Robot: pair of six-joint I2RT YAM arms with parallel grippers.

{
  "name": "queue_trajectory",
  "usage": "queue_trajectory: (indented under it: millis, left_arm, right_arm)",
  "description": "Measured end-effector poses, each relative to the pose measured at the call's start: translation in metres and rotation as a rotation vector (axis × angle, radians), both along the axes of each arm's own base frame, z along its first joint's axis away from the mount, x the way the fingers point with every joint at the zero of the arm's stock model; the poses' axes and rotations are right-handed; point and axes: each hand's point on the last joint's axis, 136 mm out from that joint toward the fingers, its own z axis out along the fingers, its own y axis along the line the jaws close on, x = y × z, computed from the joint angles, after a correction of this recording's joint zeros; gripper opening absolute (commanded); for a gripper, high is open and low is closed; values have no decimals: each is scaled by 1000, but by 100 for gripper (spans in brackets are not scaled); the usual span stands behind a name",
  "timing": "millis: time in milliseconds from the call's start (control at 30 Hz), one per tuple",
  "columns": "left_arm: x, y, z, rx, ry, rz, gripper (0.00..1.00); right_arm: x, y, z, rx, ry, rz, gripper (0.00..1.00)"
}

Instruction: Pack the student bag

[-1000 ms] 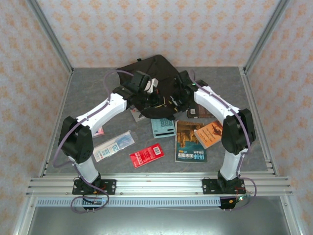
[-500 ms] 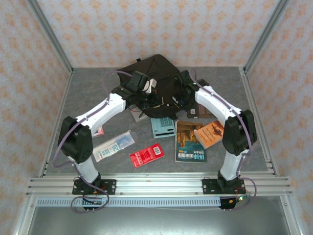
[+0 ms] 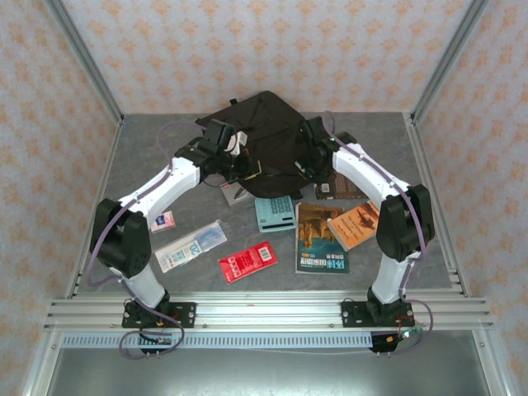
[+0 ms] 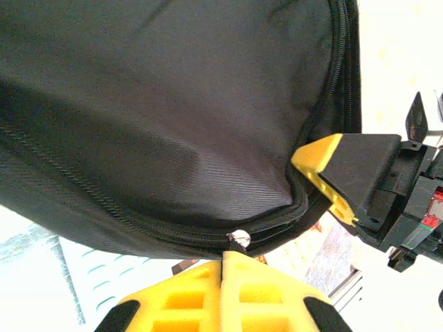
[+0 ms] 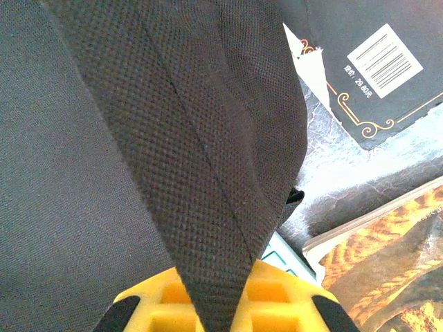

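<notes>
Now bent at both elbows and angled inward, wrists meeting at the near rim of the student bag [image 3: 268, 124]. Pinched shut with the left gripper [image 4: 232, 259] on the zipper line [image 4: 173, 232], a small metal pull [image 4: 239, 237] right at the fingertips. Clamped with the right gripper [image 5: 211, 304] on a fold of mesh fabric [image 5: 208, 138] running up between its fingers. Spread beyond both claws: the bag's black cloth, contents hidden. Behind the claws, toward the bases: teal booklet [image 3: 275, 214], brown book [image 3: 320, 238], red packet [image 3: 247, 264].

White casings [image 3: 165, 183], black joints [image 3: 124, 243] and purple cables [image 3: 122, 345] are seen on both arms [image 3: 367, 173]; the left pincer [image 4: 223, 266] and right pincer [image 5: 211, 304] are yellow-tipped.
</notes>
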Motion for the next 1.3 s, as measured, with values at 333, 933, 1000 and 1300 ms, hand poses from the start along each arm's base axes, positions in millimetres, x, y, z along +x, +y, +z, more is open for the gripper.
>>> queue_trajectory:
  millis: [333,933,1000,1300]
  left_arm:
    - [7,23,-4,-2,12,57,0]
    - [31,78,-13,1,33,211,0]
    - [36,87,-17,10,38,241,0]
    - [55,106,-46,34,99,310,0]
  right_arm:
    - [1,-3,0,-17,-9,22,0]
    - [4,-14,14,-59,-65,49,0]
    - [4,-16,13,-67,-66,49,0]
    - [1,-19,7,-85,-63,83,0]
